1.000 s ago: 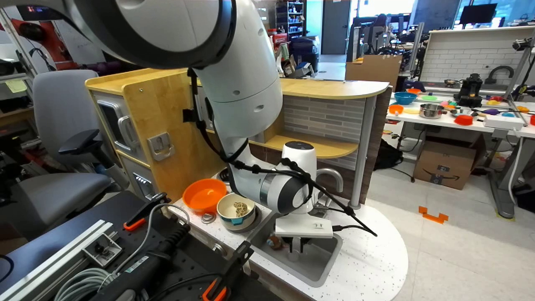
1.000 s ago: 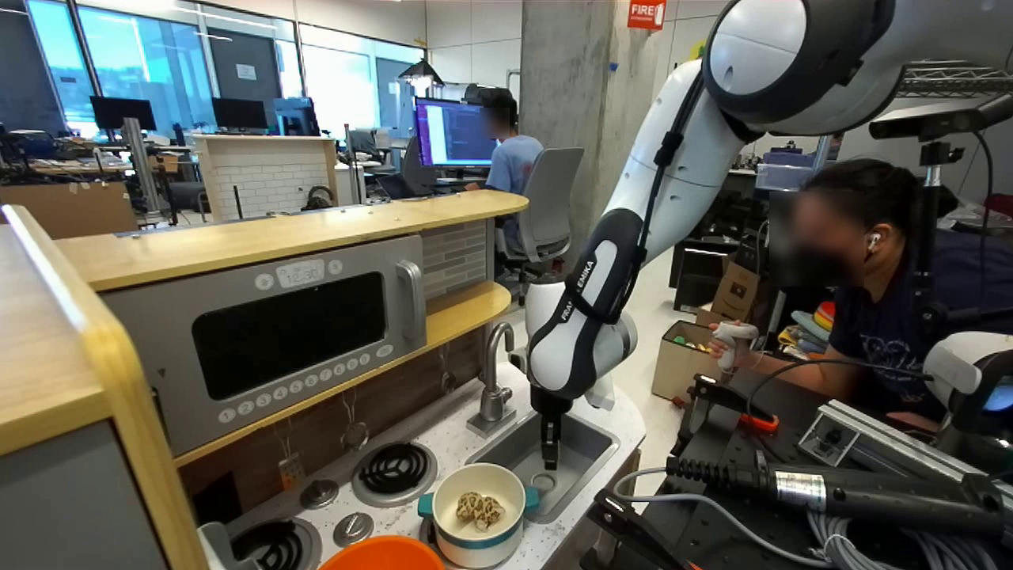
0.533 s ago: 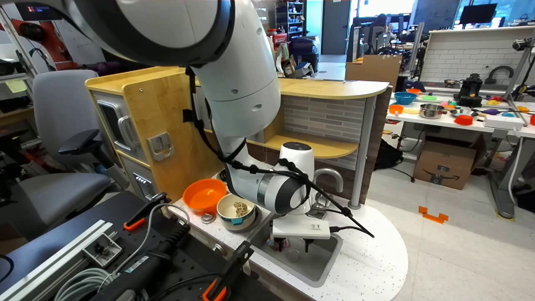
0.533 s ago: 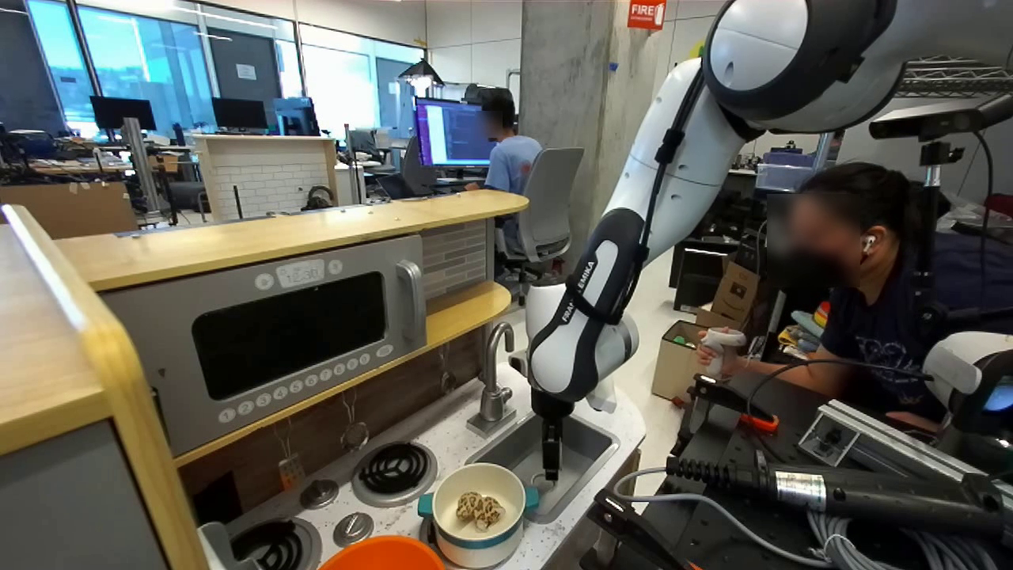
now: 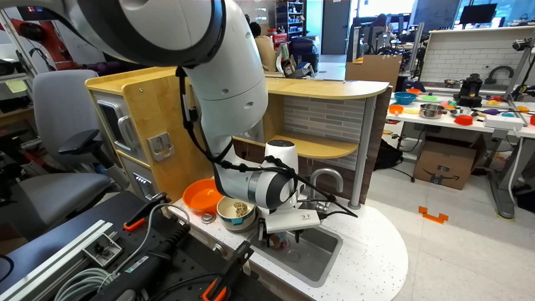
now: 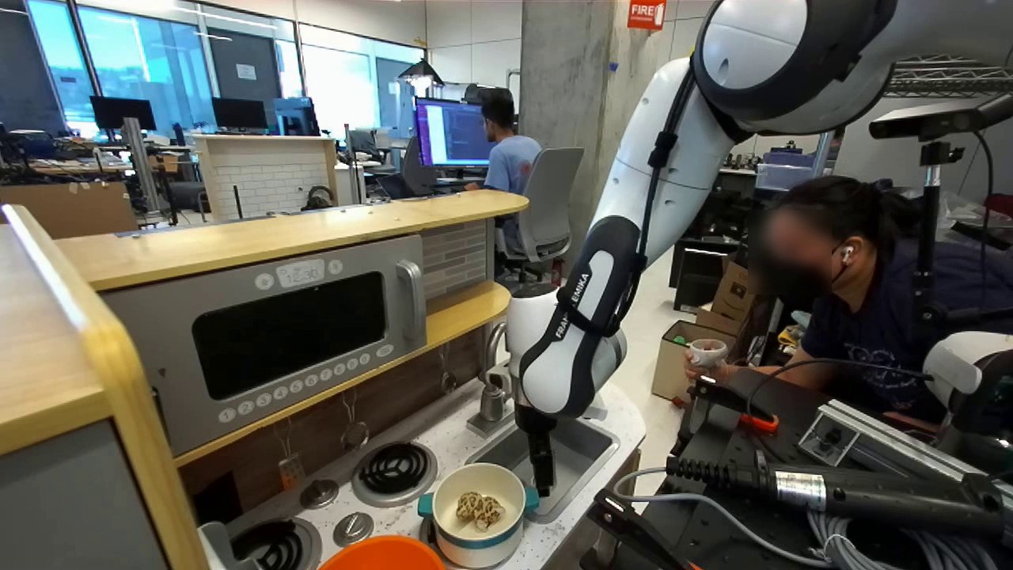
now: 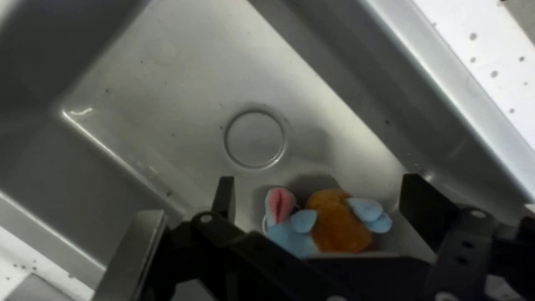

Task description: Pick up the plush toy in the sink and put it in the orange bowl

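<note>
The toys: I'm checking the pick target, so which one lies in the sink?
The brown toy with pale-blue and pink parts, below the open gripper. The other, the spotted tan toy, sits in the cream pot.

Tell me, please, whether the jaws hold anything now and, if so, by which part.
Nothing is held. The jaws stand open; in the wrist view, gaps show on both sides of the plush toy lying in the sink.

Arm (image 6: 633, 182) bent, tool (image 7: 319, 188) pointing down, fingers (image 7: 225, 196) spread
</note>
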